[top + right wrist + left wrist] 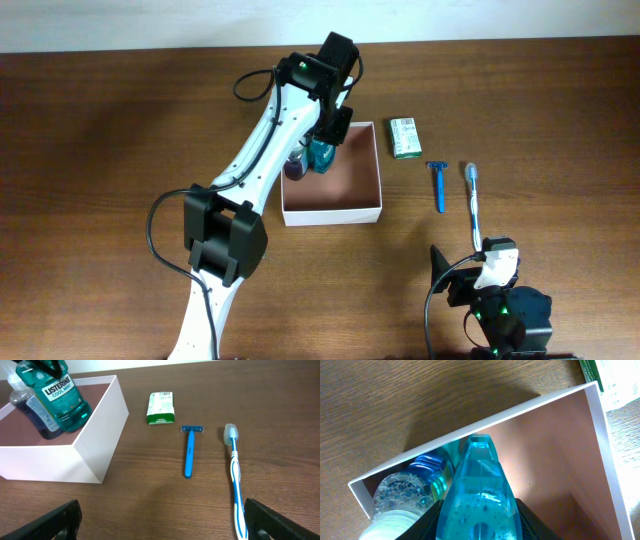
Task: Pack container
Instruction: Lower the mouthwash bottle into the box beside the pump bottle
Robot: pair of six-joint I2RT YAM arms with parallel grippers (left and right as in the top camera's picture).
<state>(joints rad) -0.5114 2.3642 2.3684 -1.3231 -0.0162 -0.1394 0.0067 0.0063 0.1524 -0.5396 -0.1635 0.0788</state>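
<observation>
Mouthwash (477, 495), clamped in left gripper (322, 148), is low inside container (332, 213) on counter (120, 120), just beside clear bottle (402, 495) in a corner. Risk: tilted release topples both, or a nudge shifts the thin-walled container. Right gripper (162, 522) idle, spread wide.

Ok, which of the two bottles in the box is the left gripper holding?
The teal Listerine bottle, labelled Cool Mint, is the one held by the left gripper inside the container. The clear bubbly bottle beside it is not in the gripper.

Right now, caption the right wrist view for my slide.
Listerine bottle inside the white container; soap box, razor and toothbrush lie outside on the table.
</observation>
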